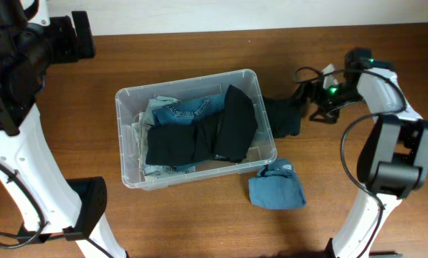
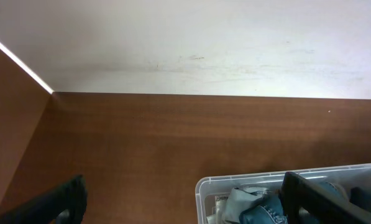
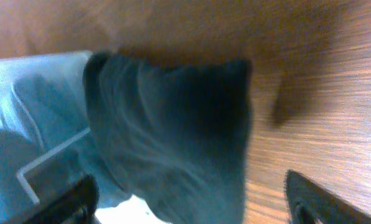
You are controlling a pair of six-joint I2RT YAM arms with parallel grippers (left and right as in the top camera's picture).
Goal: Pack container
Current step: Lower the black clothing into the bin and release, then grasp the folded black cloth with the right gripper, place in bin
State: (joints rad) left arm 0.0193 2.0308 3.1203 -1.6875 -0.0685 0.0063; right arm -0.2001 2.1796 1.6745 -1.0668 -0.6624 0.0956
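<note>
From overhead, the container [image 1: 127, 97] sits mid-worktop [image 1: 70, 129], a little towards the left edge. Inside it I see jeans [image 1: 188, 109] and a dark top [image 1: 172, 145] laid over paler clothing. A black garment [image 1: 282, 115] lies on the worktop beside the container's right rim. My right hand [image 1: 315, 97] is at the end of that garment, towards the right edge. A folded blue-grey cloth [image 1: 277, 188] lies on the worktop just beside the container's near right corner. My left hand [image 1: 81, 34] is up at the far left corner, well apart from the container.

In the left wrist view, the left hand [image 2: 182, 190] is released, its fingers [image 2: 64, 199] spread wide with nothing between them. The container's corner [image 2: 235, 182] shows at the bottom with the jeans [image 2: 266, 214] inside.

The right wrist view is blurred. The right hand [image 3: 188, 199] has its fingers [image 3: 309, 196] wide apart, gripping nothing. The black garment [image 3: 185, 124] fills the space ahead of them.
</note>
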